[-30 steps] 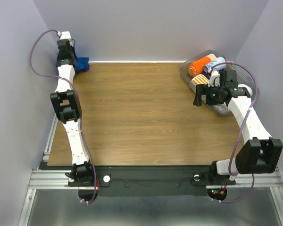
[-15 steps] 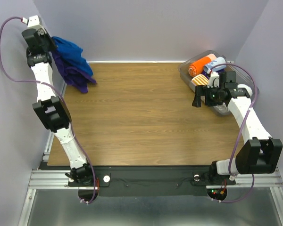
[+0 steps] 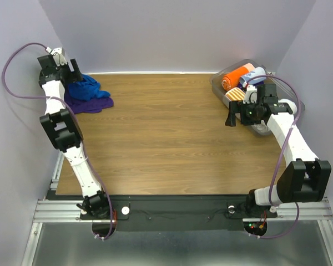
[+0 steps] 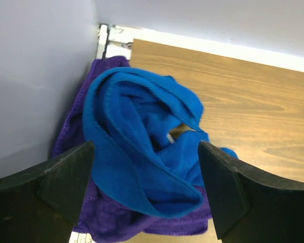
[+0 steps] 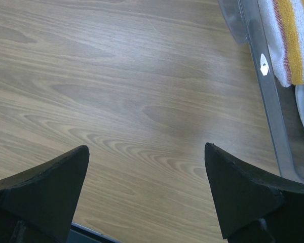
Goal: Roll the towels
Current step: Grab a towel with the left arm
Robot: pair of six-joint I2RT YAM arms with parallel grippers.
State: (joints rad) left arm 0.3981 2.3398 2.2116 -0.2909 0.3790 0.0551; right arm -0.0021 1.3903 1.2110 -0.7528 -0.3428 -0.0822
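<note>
The royal blue towel (image 3: 87, 87) lies crumpled on top of the dark purple towel (image 3: 93, 103) in a loose heap at the table's far left corner, against the wall. My left gripper (image 3: 73, 73) hangs just above the heap, open, holding nothing. In the left wrist view the blue towel (image 4: 142, 131) and the purple towel (image 4: 116, 225) under it fill the gap between the spread fingers of the left gripper (image 4: 147, 187). My right gripper (image 3: 232, 113) is open over bare wood beside the bin; the right wrist view shows nothing inside the right gripper (image 5: 147, 192).
A clear plastic bin (image 3: 217, 88) at the far right holds an orange roll (image 3: 236, 76), a pale blue roll (image 3: 256, 73) and an orange-and-white striped roll (image 5: 291, 40). The bin's wall (image 5: 266, 86) runs close to the right fingers. Walls close in the left, back and right.
The left gripper lifted both towels high against the wall, then opened. The towels dropped into a heap at the corner. The right arm stayed put.
</note>
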